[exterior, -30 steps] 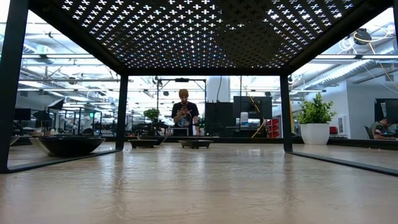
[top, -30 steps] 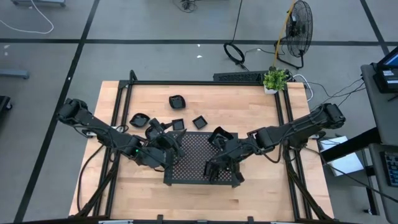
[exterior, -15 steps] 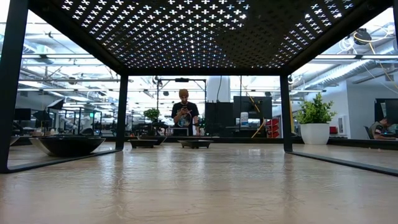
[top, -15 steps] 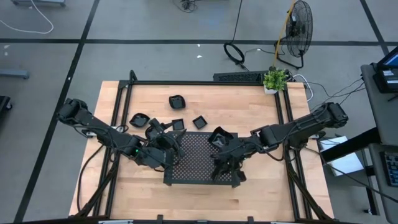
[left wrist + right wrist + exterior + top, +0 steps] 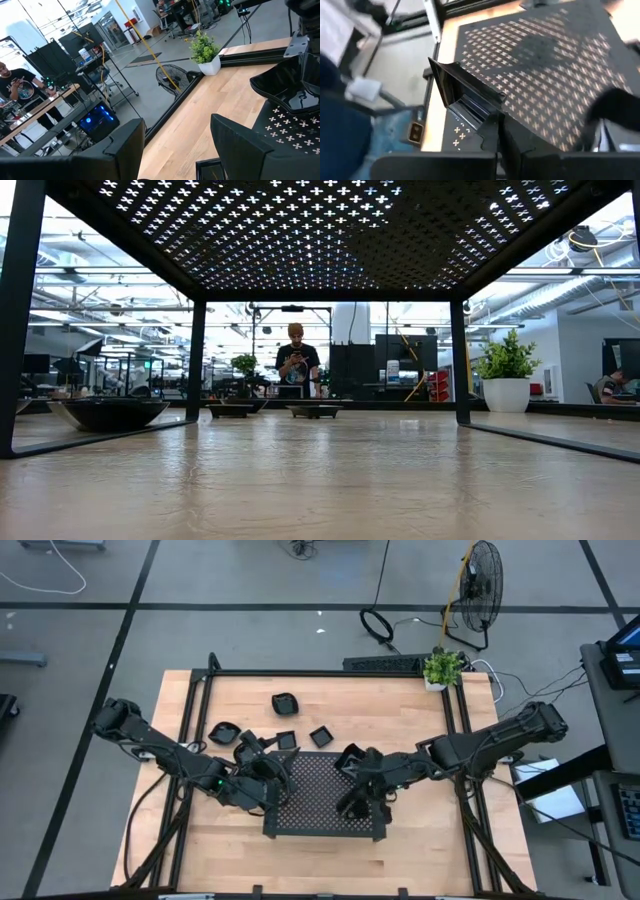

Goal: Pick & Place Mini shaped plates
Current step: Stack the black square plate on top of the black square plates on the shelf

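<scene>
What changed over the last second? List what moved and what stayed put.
The right gripper, shut on a mini plate, rose and moved slightly toward the far side over the right half of the perforated top, the arm's elbow shifting outward. The left gripper stayed open at the tray's left edge. The loose plates behind the tray did not move.

Wooden table carries perforated tray, plates, plant.

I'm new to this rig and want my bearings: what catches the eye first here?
The big perforated tray at the table's middle, with both arms meeting over it. The right claw is shut on a black plate above the tray; the left claw stands open at the tray's left edge. More plates lie scattered behind the tray.
</scene>
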Controlling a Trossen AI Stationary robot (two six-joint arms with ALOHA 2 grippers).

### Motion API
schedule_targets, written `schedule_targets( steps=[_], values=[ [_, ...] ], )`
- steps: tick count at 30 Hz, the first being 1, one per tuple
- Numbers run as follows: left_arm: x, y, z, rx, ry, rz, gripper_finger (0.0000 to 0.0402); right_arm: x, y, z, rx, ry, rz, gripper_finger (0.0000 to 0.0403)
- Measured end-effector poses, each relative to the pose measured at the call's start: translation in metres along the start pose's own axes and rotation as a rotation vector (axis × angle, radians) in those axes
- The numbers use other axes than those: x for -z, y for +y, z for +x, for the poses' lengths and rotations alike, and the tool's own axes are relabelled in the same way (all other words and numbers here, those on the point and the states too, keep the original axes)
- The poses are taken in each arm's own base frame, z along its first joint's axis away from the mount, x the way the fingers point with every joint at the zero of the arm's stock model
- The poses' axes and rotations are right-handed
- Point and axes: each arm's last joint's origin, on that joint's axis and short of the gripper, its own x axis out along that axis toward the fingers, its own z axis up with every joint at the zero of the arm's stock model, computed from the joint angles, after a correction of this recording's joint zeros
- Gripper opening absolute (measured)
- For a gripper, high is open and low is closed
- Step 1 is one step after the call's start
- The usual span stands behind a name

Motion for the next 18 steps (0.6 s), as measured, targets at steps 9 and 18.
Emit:
schedule_targets(
  steps=[9, 18],
  values=[
    [0.000, 0.000, 0.000, 0.000, 0.000, -0.001, 0.0228, 0.015, -0.003, -0.007, 0.075, 0.135, 0.188, 0.0010],
    [0.000, 0.000, 0.000, 0.000, 0.000, -0.004, 0.0228, 0.020, 0.005, -0.004, 0.104, 0.123, 0.230, 0.0009]
  ],
)
